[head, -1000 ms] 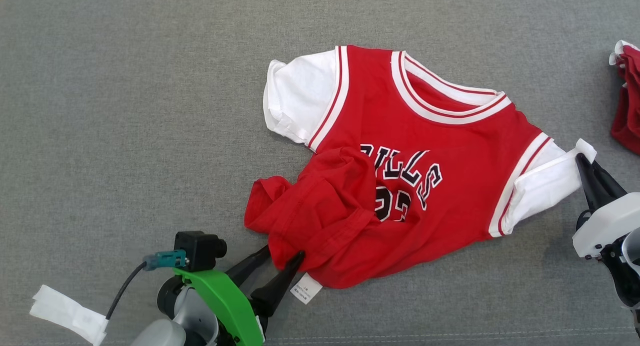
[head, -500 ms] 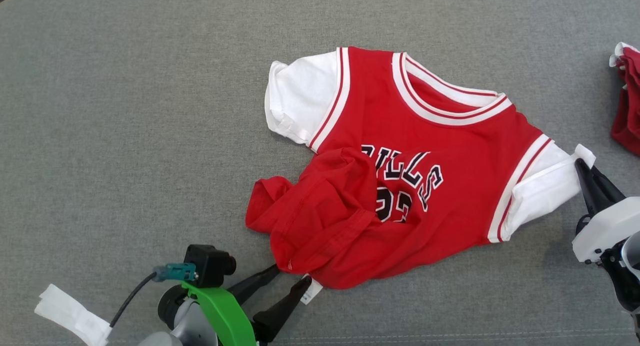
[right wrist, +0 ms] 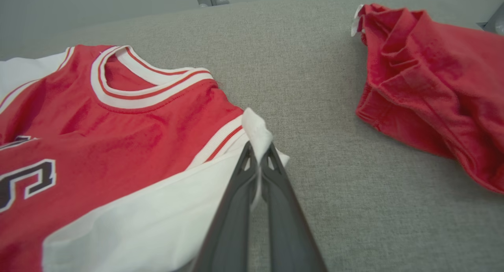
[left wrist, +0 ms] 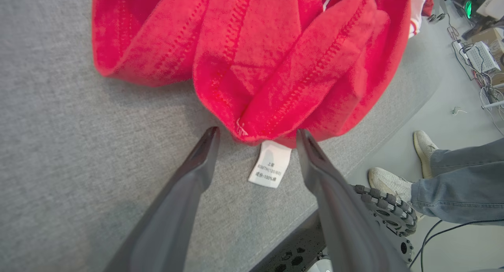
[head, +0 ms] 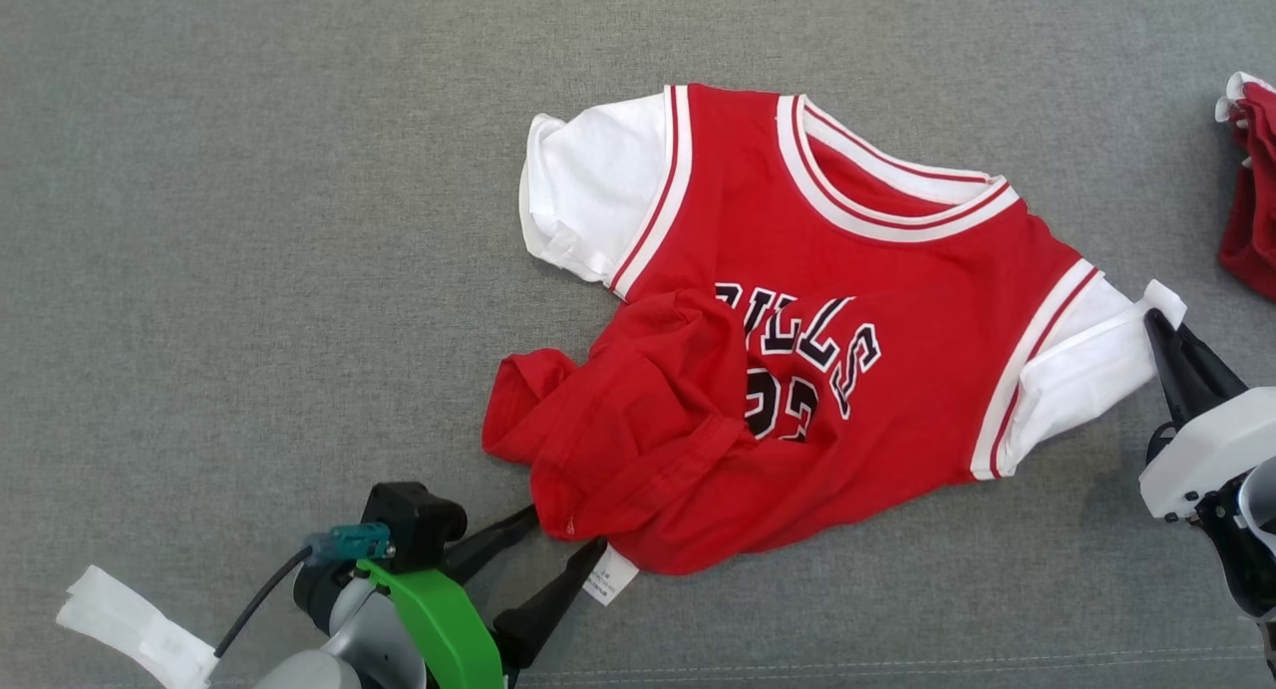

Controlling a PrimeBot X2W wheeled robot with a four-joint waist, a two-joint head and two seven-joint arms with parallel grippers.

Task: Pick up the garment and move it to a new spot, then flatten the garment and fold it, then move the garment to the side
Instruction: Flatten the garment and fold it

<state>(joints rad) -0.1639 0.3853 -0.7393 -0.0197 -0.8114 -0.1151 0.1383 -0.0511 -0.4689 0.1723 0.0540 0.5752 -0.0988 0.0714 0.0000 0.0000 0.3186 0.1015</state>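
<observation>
Red jersey [head: 797, 370] lies hem-bunched; left claw [head: 563, 531] gapes empty, right claw [right wrist: 260, 148] pinches the white sleeve [right wrist: 118, 224], so one-sided pulling may skew it.

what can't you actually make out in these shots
Jersey lettering, head view: the bunched-up hem covers the first letters and part of the number.
Label, left wrist view: print too small to read.
Second red garment, head view: cut off by the right edge.
Person, left wrist view: legs and shoes; the rest is cut off by the edge.
</observation>
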